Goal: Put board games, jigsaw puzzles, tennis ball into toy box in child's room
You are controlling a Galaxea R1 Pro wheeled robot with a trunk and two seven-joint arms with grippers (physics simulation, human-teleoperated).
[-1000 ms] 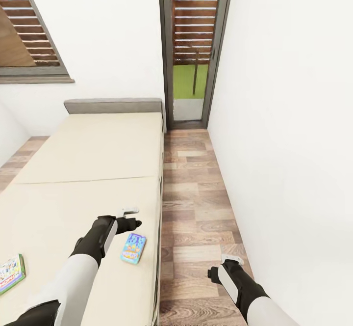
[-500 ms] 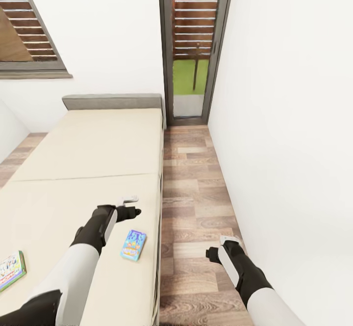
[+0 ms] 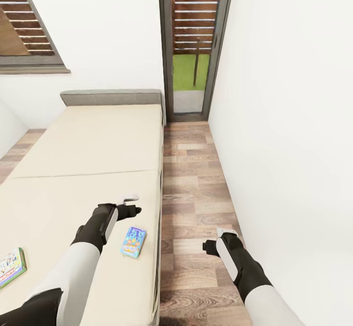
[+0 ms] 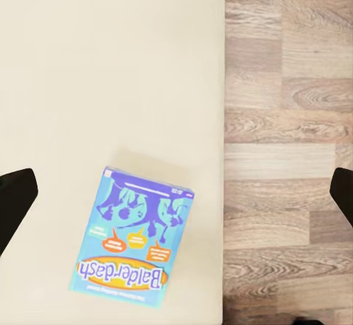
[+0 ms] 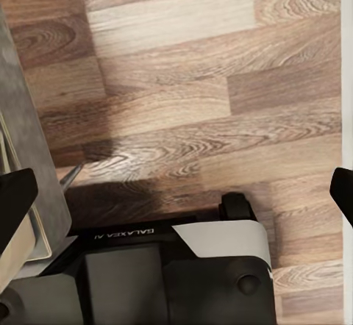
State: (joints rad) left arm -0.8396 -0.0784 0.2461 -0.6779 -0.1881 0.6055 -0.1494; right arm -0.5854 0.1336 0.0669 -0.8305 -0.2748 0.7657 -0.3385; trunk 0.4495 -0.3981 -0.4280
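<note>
Two board games lie on the bed [image 3: 88,144]. A small blue box lettered "Balderdash" [image 3: 133,241] [image 4: 136,240] rests flat near the mattress's floor-side edge. A second colourful box [image 3: 11,267] is cut off by the head view's left border. My left gripper [image 3: 131,205] hovers over the mattress just beyond the blue box. It is open, with its black fingertips [image 4: 15,201] far apart in the left wrist view and nothing between them. My right gripper [image 3: 215,240] hangs open over the wood floor beside the bed, holding nothing.
A strip of wood-plank floor [image 3: 196,183] runs between the bed and the white wall [image 3: 294,144] on the right. A narrow glass door [image 3: 191,46] closes the far end. The robot's base [image 5: 162,273] stands next to the bed frame [image 5: 29,119].
The whole picture has slid slightly, so the camera has moved. The left gripper stays just beyond the blue box, a touch farther from it. The right arm has lifted a little.
</note>
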